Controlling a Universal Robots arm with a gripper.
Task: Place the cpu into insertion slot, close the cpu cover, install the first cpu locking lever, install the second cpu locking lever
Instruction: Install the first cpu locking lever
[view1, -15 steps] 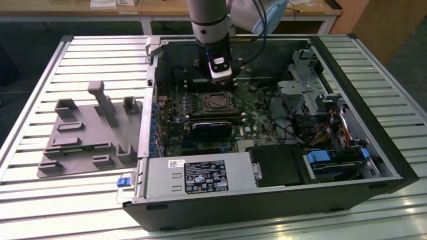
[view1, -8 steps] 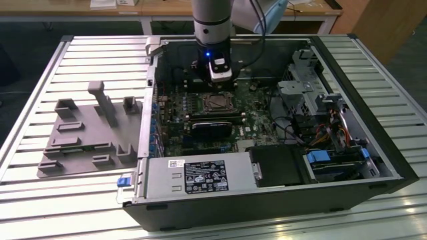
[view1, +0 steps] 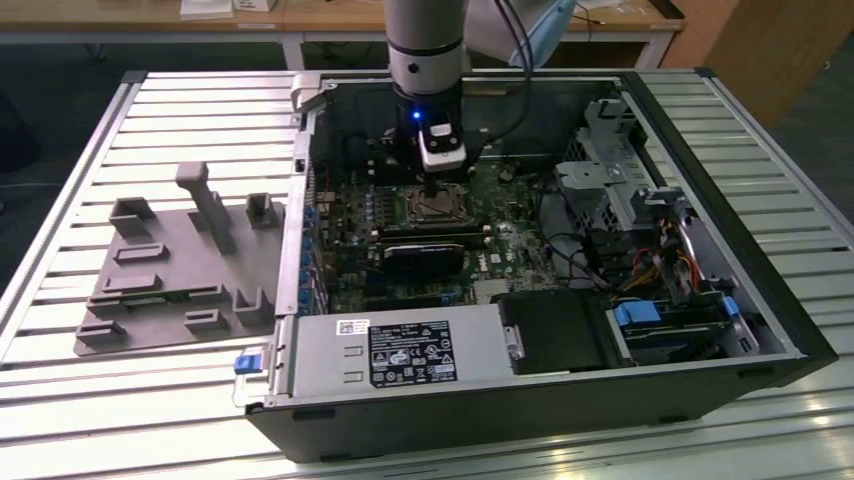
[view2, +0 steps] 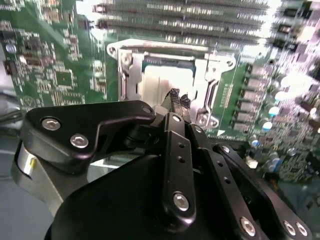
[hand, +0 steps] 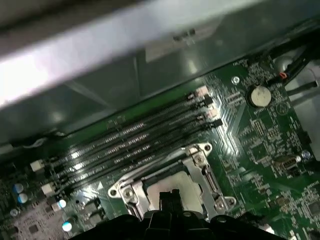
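Note:
The cpu (view2: 159, 83), with its dull silver-tan top, lies flat in the insertion slot (view1: 434, 206) on the green board. The cpu cover (view2: 126, 65), a silver frame, lies down around the cpu, which shows through its window. In the first wrist view the cpu (hand: 189, 188) and the cpu cover (hand: 196, 154) sit just beyond the black fingertips (hand: 169, 197). My gripper (view2: 179, 99) hangs right over one edge of the chip with its tips (view2: 173, 95) pressed together and nothing between them. In the exterior view the gripper (view1: 437, 186) stands straight above the slot, inside the open computer case.
Long memory slots (view2: 185, 22) run beside the socket. A black module (view1: 420, 256) lies close to it on the other side, with the grey power supply (view1: 400, 355) beyond. Case walls, a drive cage and cables (view1: 641, 230) crowd the exterior view's right. A grey fixture (view1: 174, 270) sits on the table.

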